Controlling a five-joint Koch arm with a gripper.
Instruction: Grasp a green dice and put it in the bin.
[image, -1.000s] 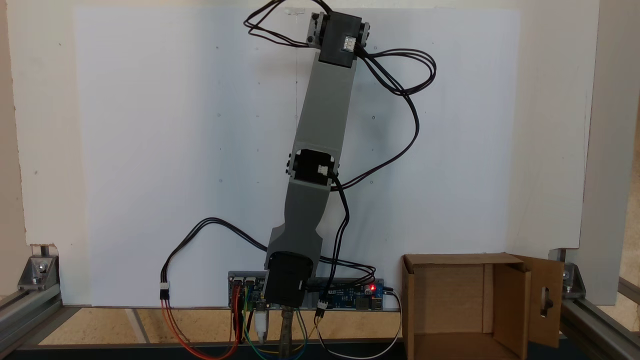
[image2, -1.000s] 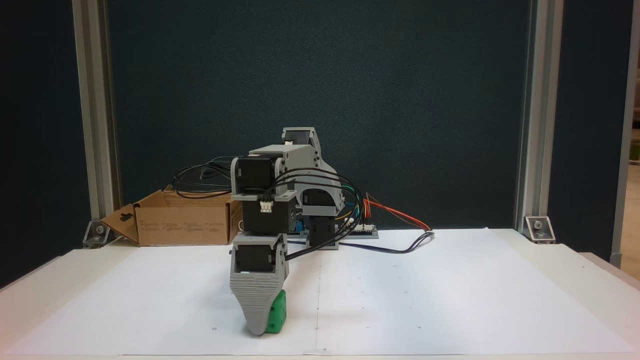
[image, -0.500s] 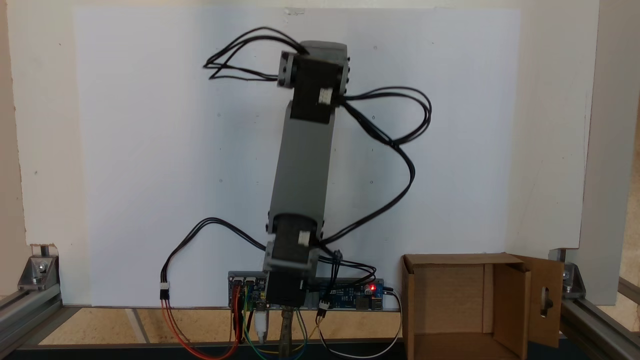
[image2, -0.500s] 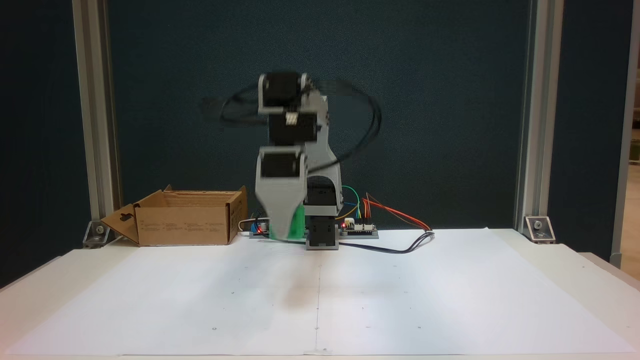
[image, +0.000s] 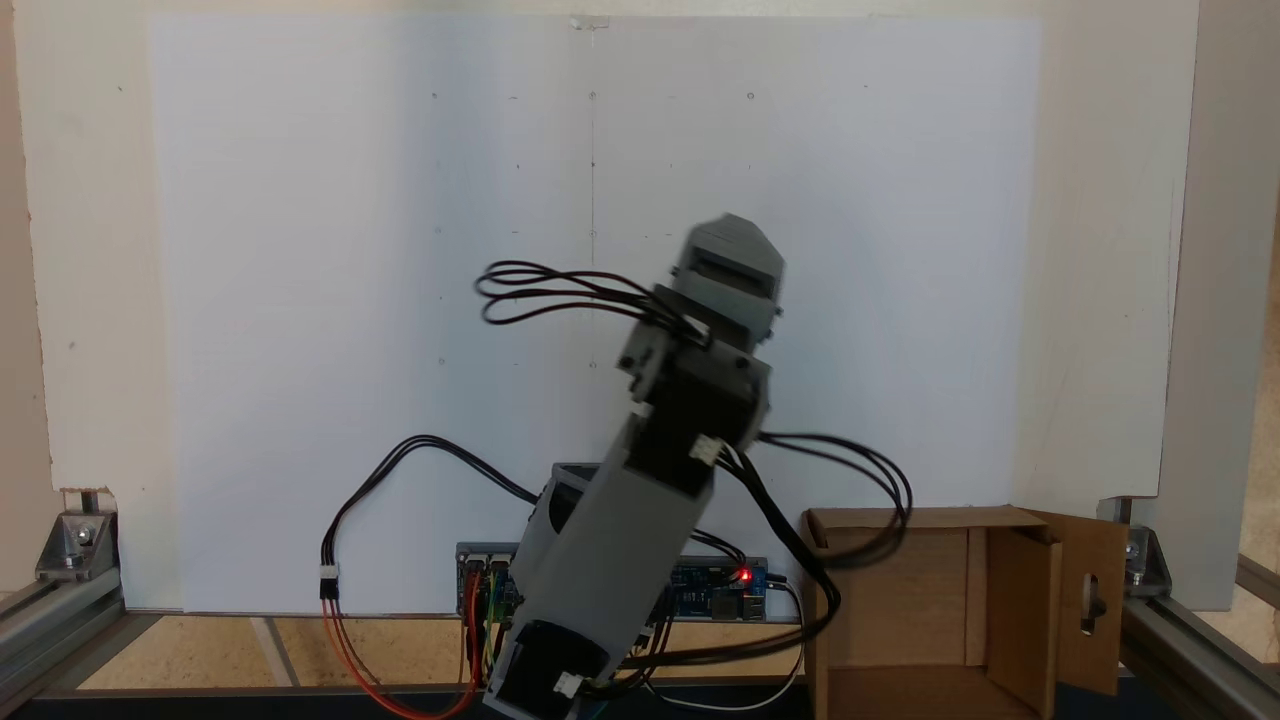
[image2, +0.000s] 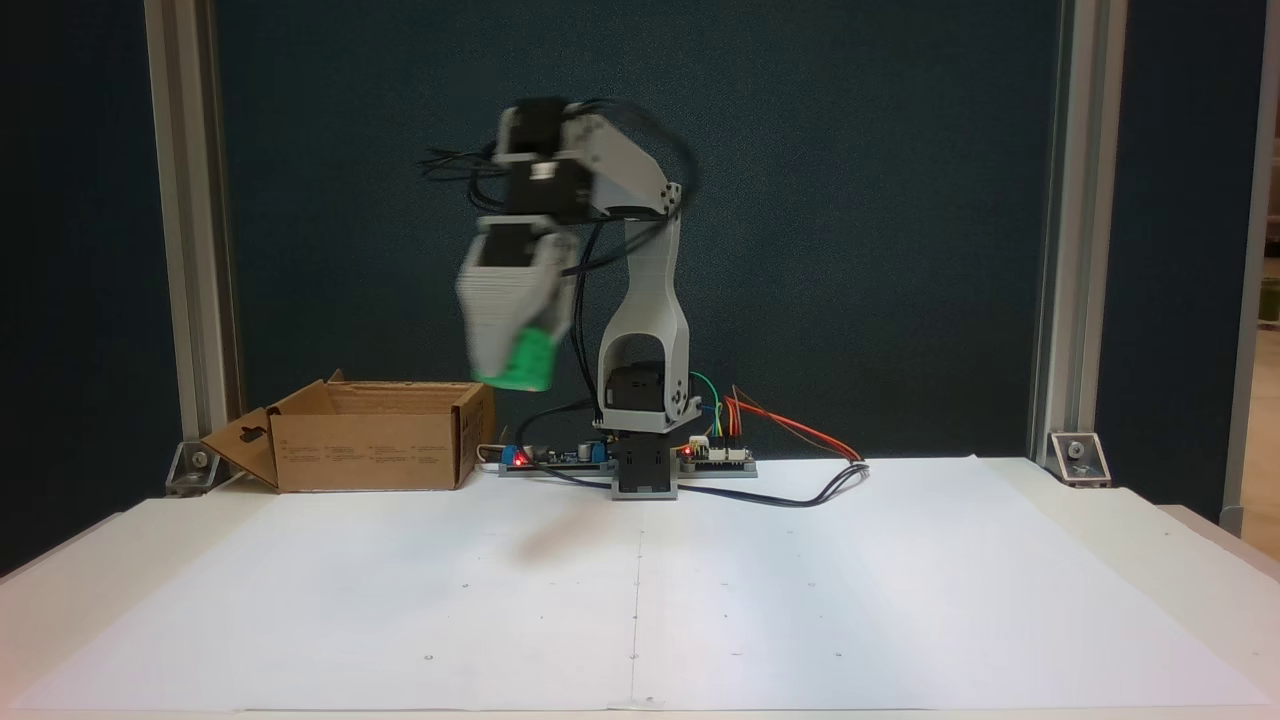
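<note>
Left of the fingers and lower down, the box (image2: 370, 436) sits open on the table, and I cannot see anything inside it. Up in the air near its right edge, the gripper (image2: 512, 372) pinches the green dice (image2: 527, 362), so it must go left.
</note>
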